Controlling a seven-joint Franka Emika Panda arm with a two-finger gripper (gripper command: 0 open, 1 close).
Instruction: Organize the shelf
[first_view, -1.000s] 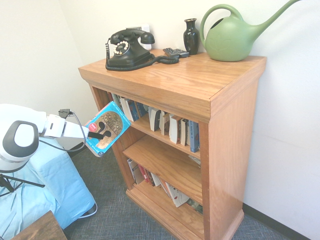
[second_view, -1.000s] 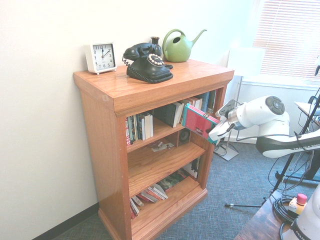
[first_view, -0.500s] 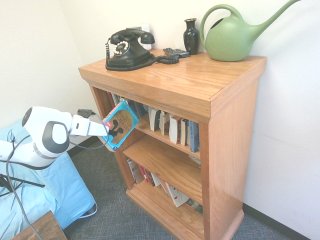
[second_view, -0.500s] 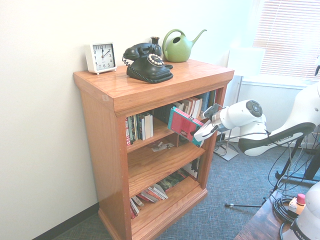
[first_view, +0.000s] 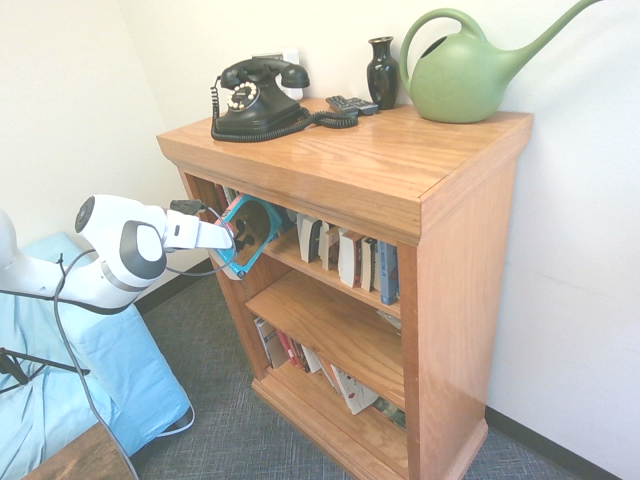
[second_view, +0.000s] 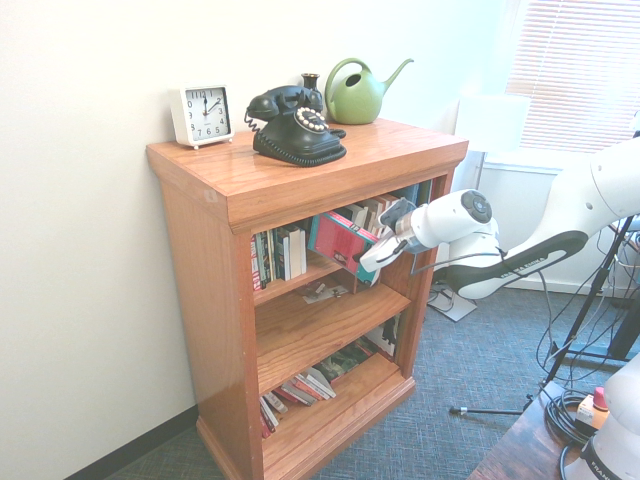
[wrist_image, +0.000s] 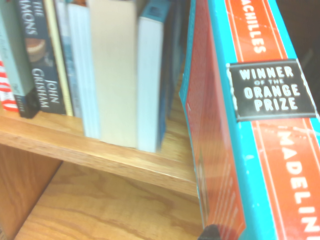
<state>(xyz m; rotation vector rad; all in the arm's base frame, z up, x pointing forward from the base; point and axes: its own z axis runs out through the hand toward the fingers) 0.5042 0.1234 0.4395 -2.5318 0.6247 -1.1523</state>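
While its fingers (first_view: 238, 243) clamp a teal paperback (first_view: 250, 232), the white arm holds the book tilted at the mouth of the shelf's top tier.

Clamped tight on the book's lower edge, the fingers hold it leaning at the front of the oak bookcase (first_view: 470, 260), partly in under the thick overhanging top, beside a row of upright books (first_view: 345, 255); whether it touches them cannot be told. In the wrist view its teal and orange spine (wrist_image: 270, 125) carries a black "Winner of the Orange Prize" label, next to a John Grisham spine (wrist_image: 37, 80) on the top tier. The warm orange-brown bookcase stands against a white wall, with three open tiers; its lowest tier holds slumped books (second_view: 305, 388). On top stand a black rotary telephone (first_view: 258, 98), a dark vase (first_view: 382, 72), a green watering can (first_view: 470, 70) and a white clock (second_view: 201, 114).
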